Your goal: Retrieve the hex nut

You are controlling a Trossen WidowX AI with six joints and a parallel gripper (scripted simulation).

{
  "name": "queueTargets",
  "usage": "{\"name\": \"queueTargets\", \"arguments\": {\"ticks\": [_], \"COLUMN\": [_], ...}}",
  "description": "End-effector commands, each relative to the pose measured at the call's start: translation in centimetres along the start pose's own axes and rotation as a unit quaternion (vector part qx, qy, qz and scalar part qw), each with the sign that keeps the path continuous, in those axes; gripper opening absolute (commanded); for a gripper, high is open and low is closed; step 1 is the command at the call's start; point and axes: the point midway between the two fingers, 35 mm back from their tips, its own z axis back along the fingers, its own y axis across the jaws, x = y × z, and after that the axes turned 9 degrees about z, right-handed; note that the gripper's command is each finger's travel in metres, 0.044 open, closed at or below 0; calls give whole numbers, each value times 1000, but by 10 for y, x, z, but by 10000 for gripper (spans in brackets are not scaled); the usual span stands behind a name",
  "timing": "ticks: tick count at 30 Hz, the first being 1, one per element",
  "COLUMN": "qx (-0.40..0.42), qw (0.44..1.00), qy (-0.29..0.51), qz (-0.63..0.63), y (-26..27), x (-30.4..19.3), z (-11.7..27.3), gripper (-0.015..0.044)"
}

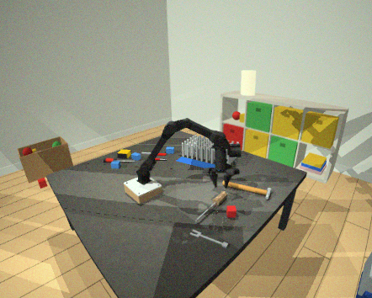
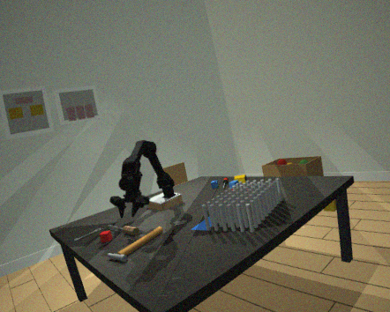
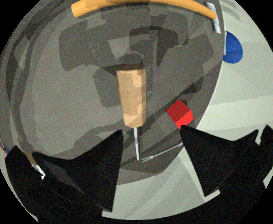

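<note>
The metal spacers (image 1: 191,151) (image 2: 238,215) stand upright in a dense block behind the blue taped strip (image 1: 193,162) (image 2: 201,226). The nut cannot be made out in any view. My gripper (image 1: 220,184) (image 2: 128,214) (image 3: 152,132) is partly open and empty, pointing down above the table near the wooden-handled tool. That tool's handle (image 1: 220,198) (image 2: 131,230) (image 3: 132,95) lies ahead of the fingers in the wrist view, left of the middle of their gap, its thin metal shaft running back between them. A hammer (image 1: 248,188) (image 2: 141,241) (image 3: 84,7) lies beyond it. A forked metal tool (image 1: 208,238) (image 2: 87,234) lies nearer the table corner.
A red cube (image 1: 231,211) (image 2: 106,236) (image 3: 179,114) lies beside the wooden-handled tool. Blue blocks (image 1: 115,164), a yellow block (image 1: 124,153) and red-handled tools (image 1: 108,160) lie on the far side of the arm's base (image 1: 142,190) (image 2: 165,202). The table edge (image 1: 257,241) runs past the red cube.
</note>
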Motion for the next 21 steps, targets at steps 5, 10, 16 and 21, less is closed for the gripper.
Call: {"name": "queueTargets", "arguments": {"ticks": [5, 10, 16, 21], "qx": [0, 0, 0, 0], "qw": [1000, 1000, 1000, 1000], "qy": [2, 2, 2, 2], "qz": [-2, -2, -2, -2], "y": [1, 2, 4, 6], "x": [2, 6, 9, 12], "z": [-7, -14, -23, -31], "gripper": [280, 280, 280, 280]}}
